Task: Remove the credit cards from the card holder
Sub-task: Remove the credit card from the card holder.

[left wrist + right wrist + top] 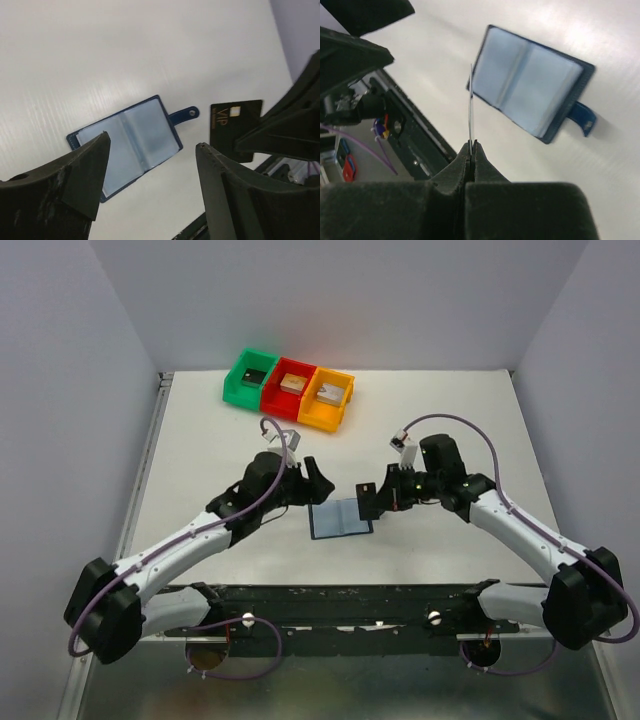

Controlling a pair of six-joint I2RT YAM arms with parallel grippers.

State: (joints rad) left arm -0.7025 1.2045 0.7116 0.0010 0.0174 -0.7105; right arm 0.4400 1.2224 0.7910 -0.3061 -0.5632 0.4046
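The navy card holder (340,520) lies open on the white bench (220,440), pale sleeve pages up, between the two arms; the left fingers (85,170) hover spread above it, gripping nothing; the right fingers (490,175), pressed together, pinch a black credit card (230,120) just beside the holder's strap.

arms (185,545): white links, black joints | cables (455,418): purple | plugs (404,442): white
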